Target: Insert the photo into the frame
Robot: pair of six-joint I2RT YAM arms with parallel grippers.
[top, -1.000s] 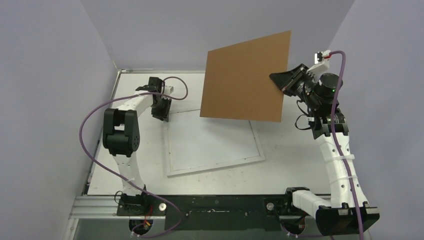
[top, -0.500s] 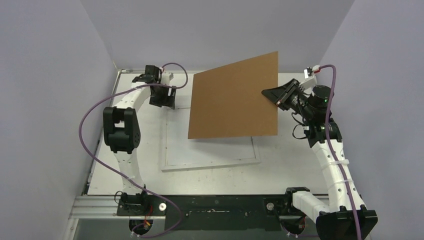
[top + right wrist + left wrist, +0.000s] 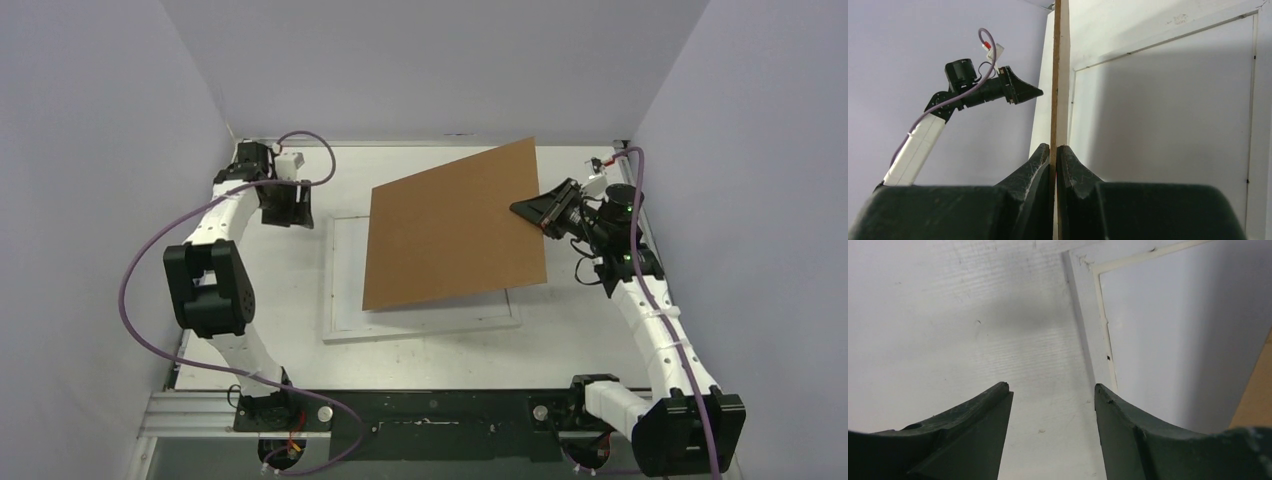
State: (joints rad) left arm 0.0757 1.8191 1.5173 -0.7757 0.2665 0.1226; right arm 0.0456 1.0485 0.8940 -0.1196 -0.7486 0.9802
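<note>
Frame (image 3: 420, 320) lying flat, long axis left-right

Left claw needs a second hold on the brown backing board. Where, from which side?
Take its free left edge, coming from the left. The backing board is a thin flat sheet tilted above the frame, and the right claw pinches its right edge. The open left claw is on that side: likely one finger above, one below.

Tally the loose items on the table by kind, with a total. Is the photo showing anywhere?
frame: 1
cardboard backing board: 1
photo: 0 in view
Total: 2
</note>
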